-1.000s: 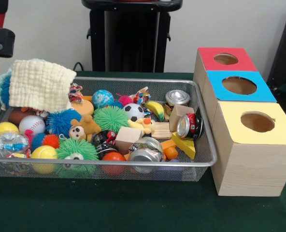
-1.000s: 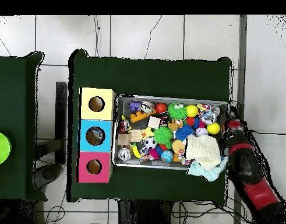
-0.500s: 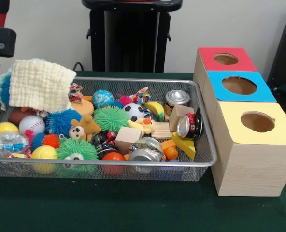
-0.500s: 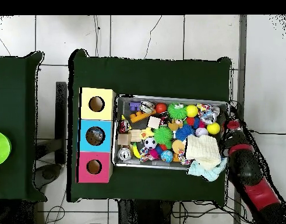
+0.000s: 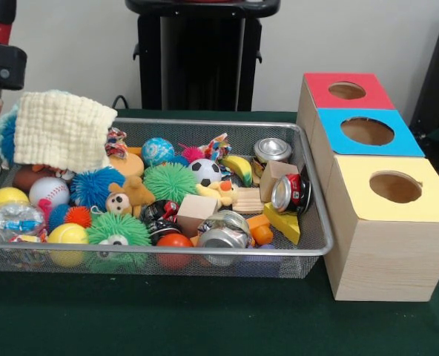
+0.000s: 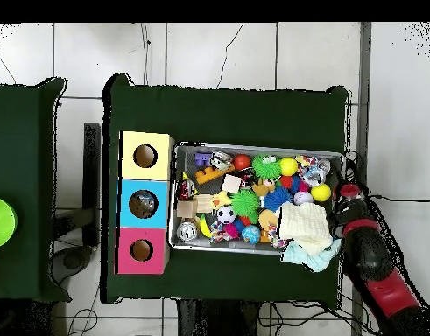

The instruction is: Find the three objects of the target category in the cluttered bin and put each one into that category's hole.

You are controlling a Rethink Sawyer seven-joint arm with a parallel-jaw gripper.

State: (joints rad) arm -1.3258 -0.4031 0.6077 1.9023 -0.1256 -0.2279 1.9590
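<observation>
The arm [image 6: 373,254] has moved only slightly along the end of the wire bin [image 5: 314,222], so no pick has started. The boxes with the holes [image 5: 395,187] wait beside the bin. The cans [image 5: 291,193] lie among toys. A cream cloth [image 5: 62,130] hides items below. The gripper's state I cannot tell.
</observation>
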